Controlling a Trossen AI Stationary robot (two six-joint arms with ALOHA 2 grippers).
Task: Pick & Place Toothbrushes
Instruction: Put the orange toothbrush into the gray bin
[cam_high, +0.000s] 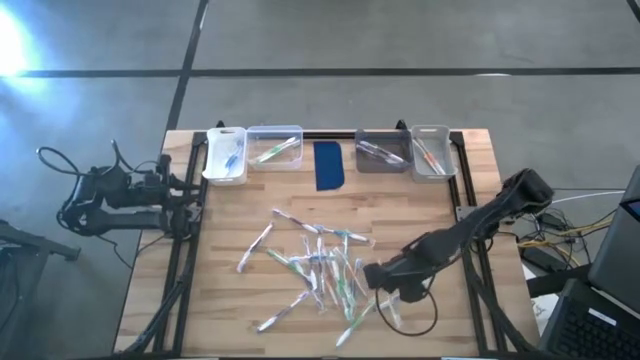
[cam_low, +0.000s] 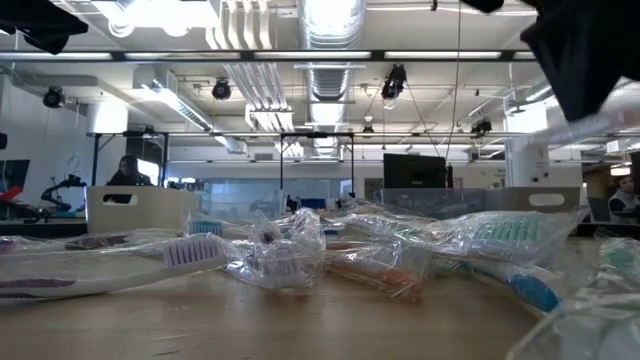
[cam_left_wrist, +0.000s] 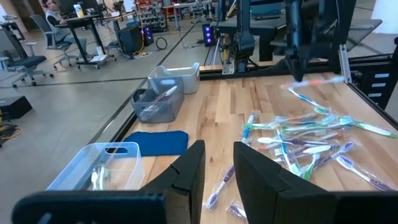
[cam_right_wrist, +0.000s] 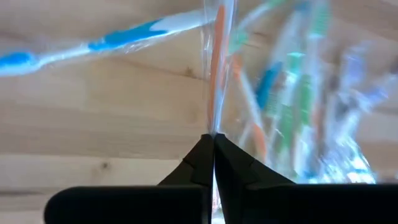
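The pale planked wooden worktop carries a loose heap of thin toothbrushes in crinkled clear wrappers at its middle. Four small plastic bins and a dark blue rectangular pad line the far edge. The right end effector, pressed together, pinches an orange-accented wrapped toothbrush beside the heap. The left end effector waits partly spread off the worktop's left edge.

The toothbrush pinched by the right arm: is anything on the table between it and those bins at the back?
Only the pile of loose toothbrushes lies partway; beyond it bare wood runs to the bins. The right gripper is shut on an orange wrapped toothbrush.
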